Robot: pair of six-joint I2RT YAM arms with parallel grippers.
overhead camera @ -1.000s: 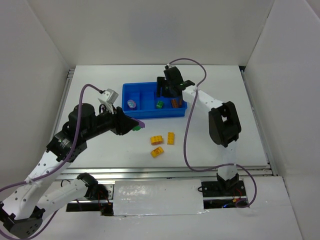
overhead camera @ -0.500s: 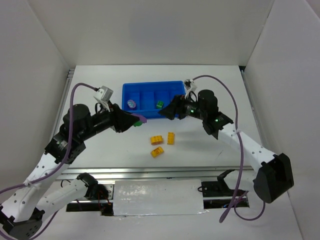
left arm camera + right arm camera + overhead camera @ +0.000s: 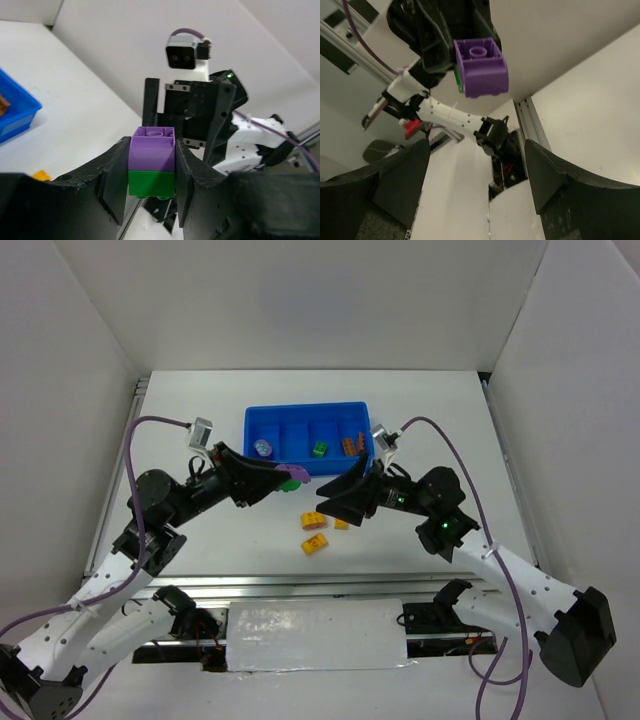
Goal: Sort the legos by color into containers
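Right tool (image 3: 324, 503) swung off tray (image 3: 296, 436), gaping (empty); left tool (image 3: 281, 478) grips purple-green legos (image 3: 151, 164).

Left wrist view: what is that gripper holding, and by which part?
The left gripper holds a purple brick stacked on a green brick. Its fingers press the stack's two opposite side faces, spanning the seam between the bricks.

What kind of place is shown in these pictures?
Probably a robotics lab test booth: plain white walls enclose a white table, a left arm and a right arm are mounted along a metal rail, and yellow toy bricks lie beside a blue tray.
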